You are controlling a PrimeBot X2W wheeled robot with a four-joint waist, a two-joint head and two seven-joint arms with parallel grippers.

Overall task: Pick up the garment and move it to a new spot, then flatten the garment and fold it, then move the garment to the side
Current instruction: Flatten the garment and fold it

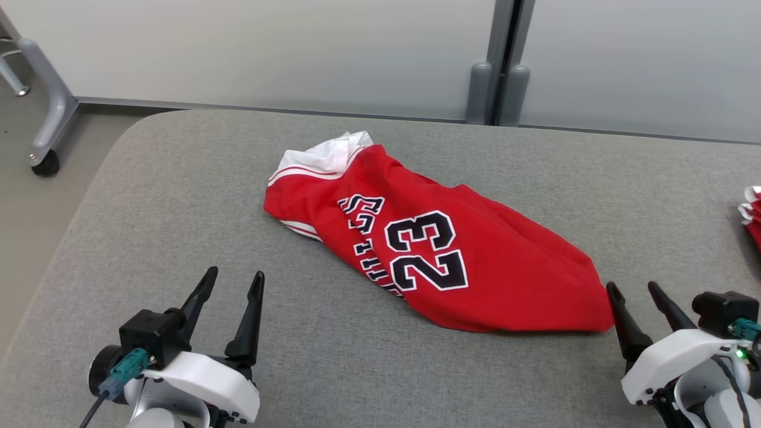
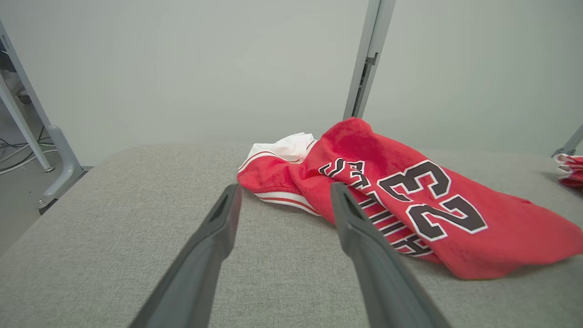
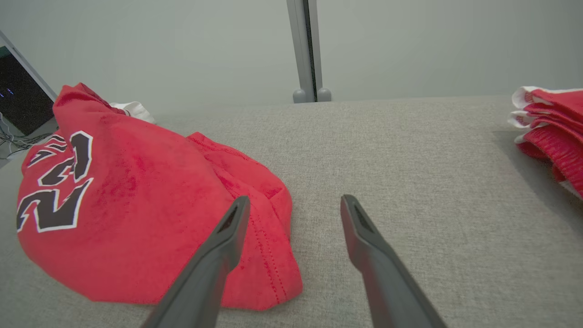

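The garment (image 1: 428,238) is a red jersey with white trim and a black "23", lying crumpled in a long bunch across the middle of the grey padded table (image 1: 178,208). My left gripper (image 1: 232,278) stands open at the lower left, short of the jersey's collar end, with nothing between its fingers. Its own view has the garment (image 2: 410,200) ahead and to the right of the left gripper (image 2: 284,196). My right gripper (image 1: 633,290) is open at the lower right, just beside the jersey's hem end. In the right wrist view the garment (image 3: 136,209) lies left of the open right gripper (image 3: 294,205).
A stack of folded red and white garments (image 1: 752,214) sits at the table's right edge, also the folded stack (image 3: 551,132) at the right wrist view's right. A grey wheeled frame leg (image 1: 50,113) stands on the floor at the left. Pale panels (image 1: 297,47) rise behind the table.
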